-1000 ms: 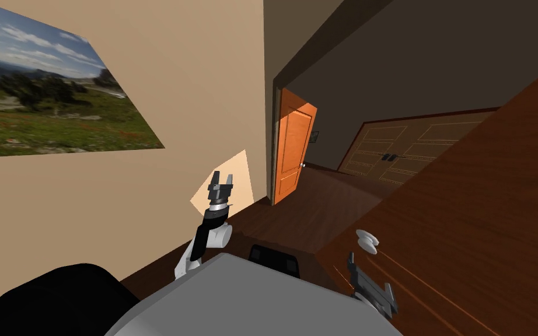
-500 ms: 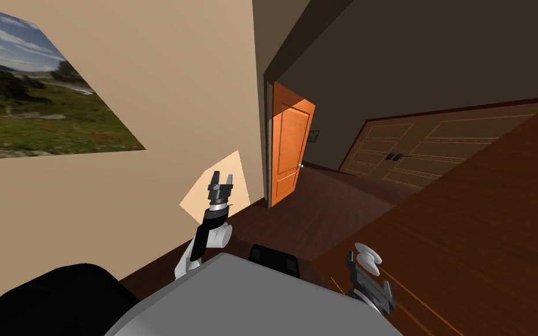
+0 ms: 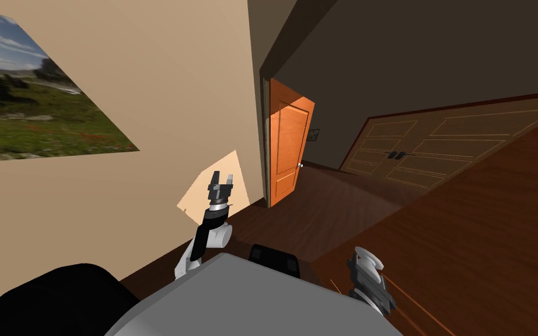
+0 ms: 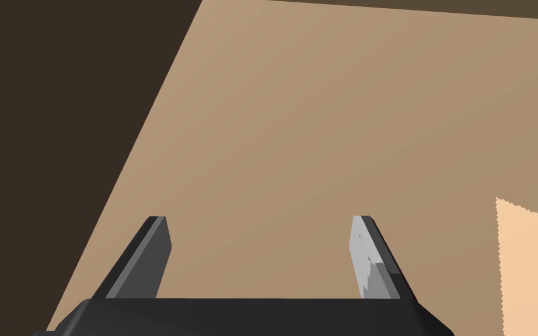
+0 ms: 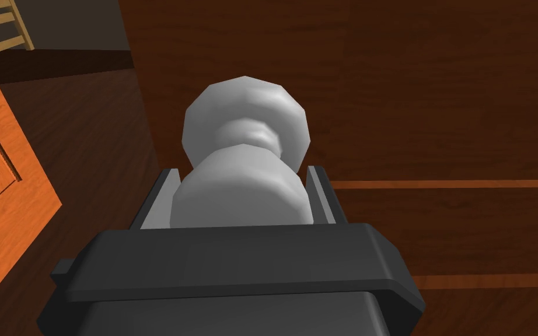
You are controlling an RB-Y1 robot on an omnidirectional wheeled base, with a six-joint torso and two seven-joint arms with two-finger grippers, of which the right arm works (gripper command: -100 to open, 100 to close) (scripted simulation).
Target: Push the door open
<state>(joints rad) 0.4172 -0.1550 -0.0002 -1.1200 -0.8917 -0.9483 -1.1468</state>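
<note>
Beige wall [image 3: 145, 116] left in head view; dark brown wooden door [image 3: 495, 245] across lower right, edge slanting up rightward, white rounded knob [image 3: 369, 258] jutting from its face at right gripper [image 3: 363, 269]; left gripper [image 3: 221, 177] raised by wall. Left wrist: fingers [image 4: 367, 256] spread, empty. Right wrist: fingers pinching knob, its axis along them, into door.

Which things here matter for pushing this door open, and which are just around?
In the job: dark brown door, grey knob, right gripper shut on it.
Just around: orange door, landscape picture, panelled double doors, open left gripper.
</note>
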